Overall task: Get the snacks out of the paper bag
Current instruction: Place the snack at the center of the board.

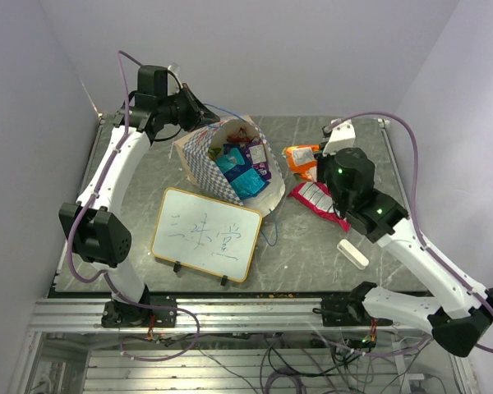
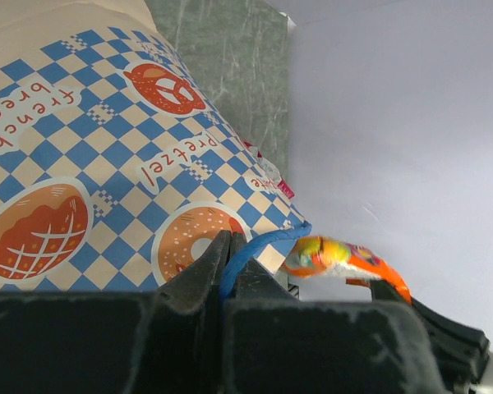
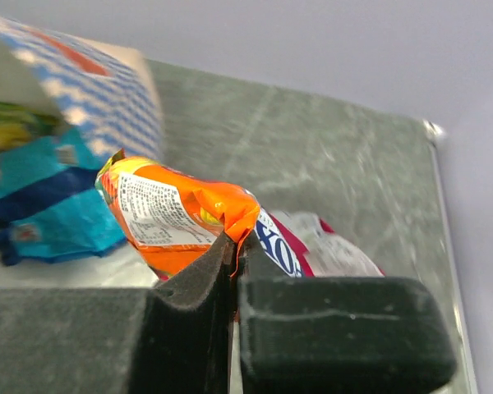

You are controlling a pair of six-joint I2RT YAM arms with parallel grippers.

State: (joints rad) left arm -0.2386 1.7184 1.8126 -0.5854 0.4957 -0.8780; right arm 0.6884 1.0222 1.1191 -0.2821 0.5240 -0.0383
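On the bench [image 1: 300,246], a paper bag [image 1: 199,168] tipped over, with a wide-open mouth. Blue-and-white checks and pictures of bread on the side of the bag.

Inside the bag: a blue-teal packet [image 1: 240,179], a purple packet [image 1: 260,162] beside it and a green packet [image 1: 216,151] farther back.

Left gripper [image 2: 232,245] clenched tight on the bag's thin blue cord handle [image 2: 267,242], at the far side of the bag.

Right gripper [image 3: 234,245] squeezed shut on the crimped edge of an orange packet [image 3: 168,215], out of the bag and just beside its mouth. Lifted well off the bench.

Just beside the orange packet, a red-and-white packet [image 1: 316,199] lying flat on the bench, also out of the bag.

Near the front edge, a framed whiteboard [image 1: 205,234] with blue writing, propped on two small black feet, close to the bag.

Off to the right, a small white eraser block [image 1: 353,253], apart from the packets.
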